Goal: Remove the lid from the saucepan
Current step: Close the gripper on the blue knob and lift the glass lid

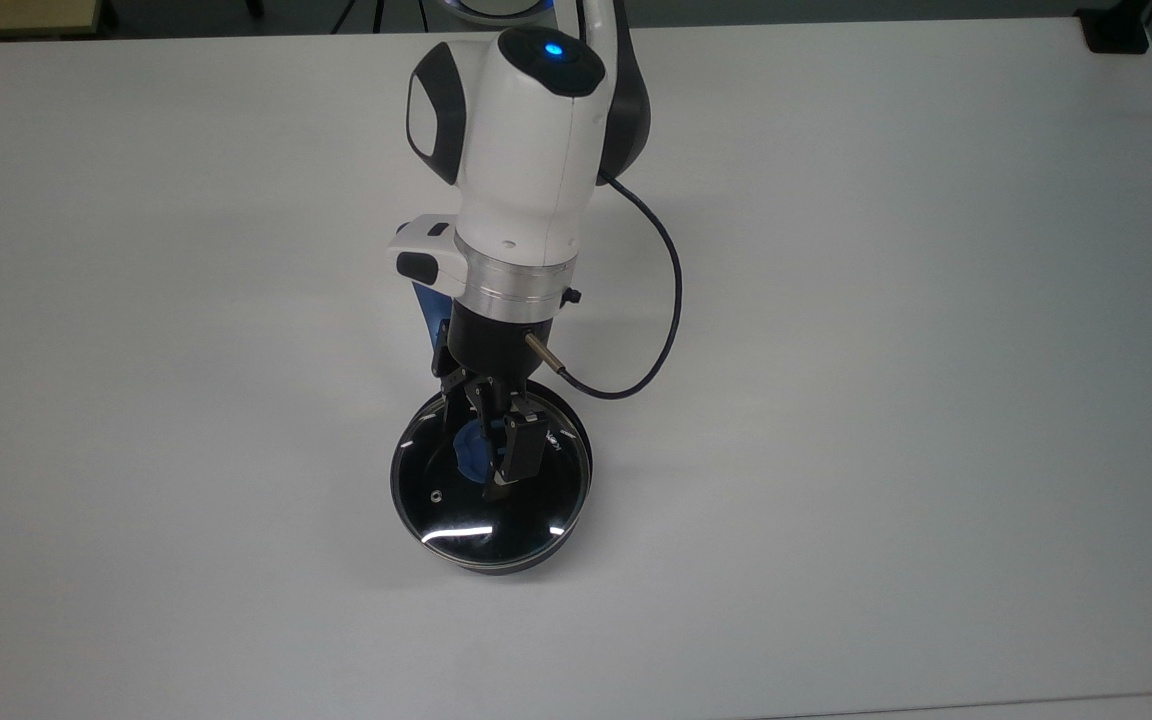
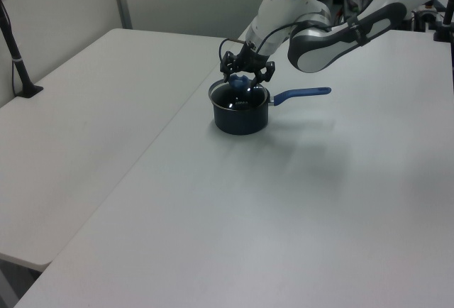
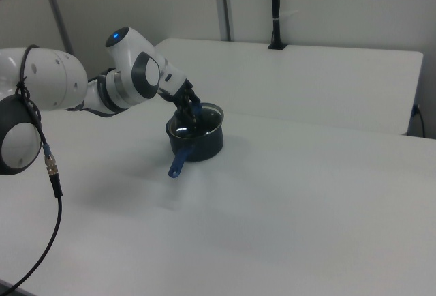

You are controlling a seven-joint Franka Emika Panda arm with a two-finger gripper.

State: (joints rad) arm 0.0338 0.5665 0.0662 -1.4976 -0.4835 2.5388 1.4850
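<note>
Blue knob btwn open hand fingers, lid still on saucepan.

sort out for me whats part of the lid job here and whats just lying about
Part of the job:
- lid, on the saucepan
- saucepan
- claw, fingers either side of the lid's blue knob

Lying about:
- black clamp at the table's far corner
- black pole on the neighbouring table

I see the saucepan, small, black and straight-sided, standing upright on the white surface, its long blue handle pointing to the left view's right. The lid, clear glass with a metal rim and blue knob, sits tipped on it
</note>
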